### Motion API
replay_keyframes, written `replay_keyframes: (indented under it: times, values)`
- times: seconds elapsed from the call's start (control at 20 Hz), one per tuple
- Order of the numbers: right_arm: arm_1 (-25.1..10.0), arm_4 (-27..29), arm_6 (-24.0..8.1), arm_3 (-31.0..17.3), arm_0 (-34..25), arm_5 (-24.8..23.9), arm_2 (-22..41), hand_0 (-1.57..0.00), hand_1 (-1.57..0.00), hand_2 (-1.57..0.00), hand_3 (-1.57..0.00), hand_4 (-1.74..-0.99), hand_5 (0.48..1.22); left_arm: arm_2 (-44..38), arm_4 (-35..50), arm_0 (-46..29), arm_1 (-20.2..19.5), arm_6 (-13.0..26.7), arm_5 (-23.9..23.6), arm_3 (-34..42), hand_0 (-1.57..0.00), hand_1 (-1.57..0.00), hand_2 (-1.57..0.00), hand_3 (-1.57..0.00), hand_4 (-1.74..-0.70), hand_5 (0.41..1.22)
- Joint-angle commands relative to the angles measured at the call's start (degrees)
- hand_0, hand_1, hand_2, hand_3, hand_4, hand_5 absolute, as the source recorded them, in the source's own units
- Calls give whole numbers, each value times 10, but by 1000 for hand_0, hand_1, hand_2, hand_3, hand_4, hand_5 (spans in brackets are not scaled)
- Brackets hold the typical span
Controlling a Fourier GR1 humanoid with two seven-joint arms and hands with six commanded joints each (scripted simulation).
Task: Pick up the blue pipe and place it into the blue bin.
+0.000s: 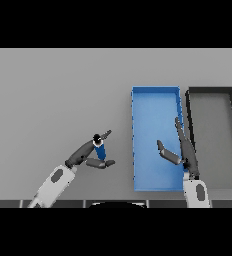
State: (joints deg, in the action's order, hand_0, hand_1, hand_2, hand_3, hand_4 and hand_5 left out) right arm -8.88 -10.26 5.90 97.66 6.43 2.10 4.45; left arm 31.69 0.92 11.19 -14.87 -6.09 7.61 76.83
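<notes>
Left of the blue bin [155, 137], on the grey counter [48, 100], the left robot hand [90, 152] is open around the upright blue pipe [99, 148], not yet closed on it. There is no grip yet; the pipe may tilt or slip during carry. The right robot hand [183, 152] hangs spread over the bin, possibly blocking the drop.

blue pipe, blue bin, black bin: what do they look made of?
Blue pipe: probably plastic, flat solid blue with a dark open end, no metallic glint. Blue bin: likely moulded plastic, uniform matte blue, thin straight walls. Black bin: similar build, dull black rim around a grey floor; plastic or painted metal, can't tell.
</notes>
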Motion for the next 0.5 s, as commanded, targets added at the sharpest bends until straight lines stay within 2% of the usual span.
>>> replay_keyframes:
  times: [0.0,0.1,0.15,0.2,0.3,0.35,0.45]
  values:
    - [0,2,0,-4,0,0,-2,1,1,1,1,-1207,650,-2,5,2,5,-6,1,0,1,1,1,1,-1107,463]
    - [-2,3,-1,-1,-3,-1,-5,1,1,1,1,-1213,655,-8,26,-2,23,-14,4,-4,1,-41,-151,-121,-1186,550]
    - [1,4,7,-3,3,2,-2,1,1,1,1,-1217,655,-10,32,-3,32,-17,5,-12,-10,-156,-308,-276,-1243,613]
    - [0,5,0,1,0,0,-4,1,1,1,1,-1220,656,-17,45,-6,36,-22,8,-11,-125,-319,-485,-535,-1281,735]
    - [-2,4,0,1,0,1,-4,1,1,1,1,-1219,657,-20,55,-8,43,-22,6,-10,-602,-752,-865,-908,-1439,910]
    - [0,9,0,-4,2,4,-4,1,1,1,1,-1224,658,-18,55,-3,49,-14,9,-15,-796,-915,-1006,-1030,-1497,972]
    - [0,12,7,-3,7,6,-5,1,1,1,1,-1233,660,-7,46,-15,47,-46,10,-9,-1075,-1151,-1210,-1194,-1580,1062]
